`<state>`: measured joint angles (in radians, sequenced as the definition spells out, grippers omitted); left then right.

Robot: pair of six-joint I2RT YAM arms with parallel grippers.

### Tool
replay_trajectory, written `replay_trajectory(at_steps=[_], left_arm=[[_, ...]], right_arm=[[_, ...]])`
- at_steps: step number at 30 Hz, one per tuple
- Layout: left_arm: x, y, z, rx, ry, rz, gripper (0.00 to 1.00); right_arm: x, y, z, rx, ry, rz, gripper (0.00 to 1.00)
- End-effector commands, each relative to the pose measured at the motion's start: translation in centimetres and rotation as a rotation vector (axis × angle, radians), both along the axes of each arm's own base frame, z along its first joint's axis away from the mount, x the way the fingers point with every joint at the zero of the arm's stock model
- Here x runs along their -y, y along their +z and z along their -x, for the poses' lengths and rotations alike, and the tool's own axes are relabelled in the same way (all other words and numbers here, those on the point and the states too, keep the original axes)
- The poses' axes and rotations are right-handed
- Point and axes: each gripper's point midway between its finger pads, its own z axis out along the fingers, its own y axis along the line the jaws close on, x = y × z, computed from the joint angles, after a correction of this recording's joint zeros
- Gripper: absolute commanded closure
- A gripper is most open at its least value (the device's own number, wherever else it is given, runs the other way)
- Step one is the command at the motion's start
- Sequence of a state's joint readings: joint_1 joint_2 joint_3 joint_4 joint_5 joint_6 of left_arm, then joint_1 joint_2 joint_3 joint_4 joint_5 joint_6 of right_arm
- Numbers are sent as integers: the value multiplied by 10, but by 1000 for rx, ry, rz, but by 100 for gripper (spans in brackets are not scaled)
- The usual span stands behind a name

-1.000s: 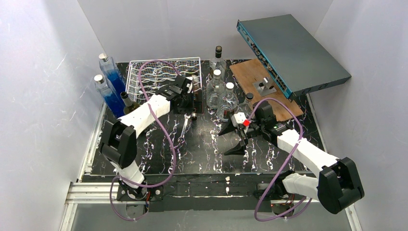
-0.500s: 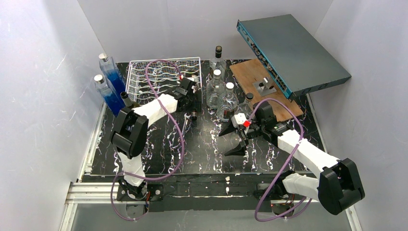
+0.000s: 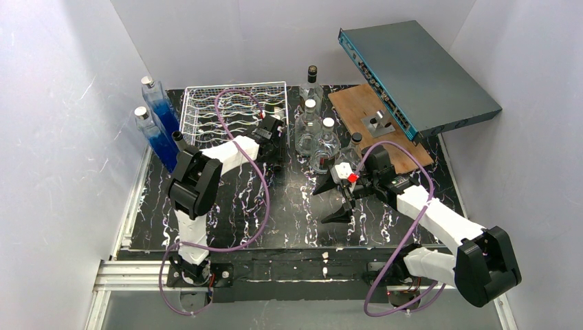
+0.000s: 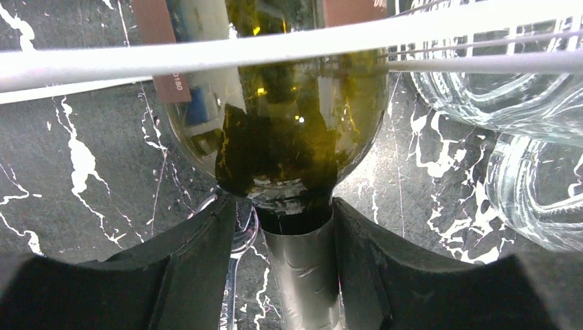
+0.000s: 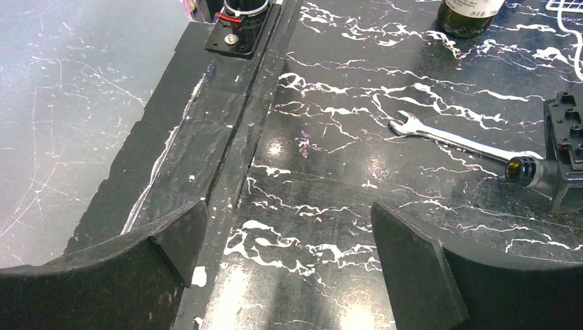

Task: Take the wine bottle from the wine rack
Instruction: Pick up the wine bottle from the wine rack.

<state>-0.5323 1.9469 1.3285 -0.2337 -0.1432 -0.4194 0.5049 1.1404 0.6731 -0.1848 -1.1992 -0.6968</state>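
The wine bottle (image 4: 282,137) is dark olive glass with a silver foil neck. It lies in the right end of the wire wine rack (image 3: 206,93), neck pointing toward me over the rack's front wire (image 4: 206,51). My left gripper (image 4: 282,206) straddles the neck, partly closed. Its right finger touches the foil, while a narrow gap shows beside the left finger. In the top view the left gripper (image 3: 273,146) sits at the rack's near right corner. The bottle's mouth (image 5: 520,168) shows in the right wrist view. My right gripper (image 3: 330,199) hovers open and empty over the black table (image 5: 285,213).
A wrench (image 3: 263,180) lies on the marble top under the neck. Clear glass bottles (image 3: 313,134) stand right of the rack. Two blue bottles (image 3: 155,117) and a dark bottle (image 3: 180,141) stand on its left. A wooden board (image 3: 378,124) and a grey box (image 3: 419,69) are at the back right.
The left gripper has barely moved from the rack's near right corner. The right arm has not moved.
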Motion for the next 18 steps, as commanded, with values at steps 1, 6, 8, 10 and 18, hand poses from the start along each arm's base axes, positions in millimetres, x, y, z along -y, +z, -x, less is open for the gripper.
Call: replay_trajectory(at_steps=[1,6,8,10,18], left_arm=[[-1,6,-6,39,10,-7,50],[-2,5,-8,45,9,-14,54],[-2,3,-8,42,5,-17,57],[-2,4,-9,44,2,-17,62],[1,18,-2,63,-37,14,100]], right_arm=[[-1,15,-4,52,3,-26,2],[-1,14,-4,54,2,-24,2],[-1,14,-4,54,2,-24,2],[-1,14,-5,56,1,-24,2],[0,14,-5,57,-1,-21,2]])
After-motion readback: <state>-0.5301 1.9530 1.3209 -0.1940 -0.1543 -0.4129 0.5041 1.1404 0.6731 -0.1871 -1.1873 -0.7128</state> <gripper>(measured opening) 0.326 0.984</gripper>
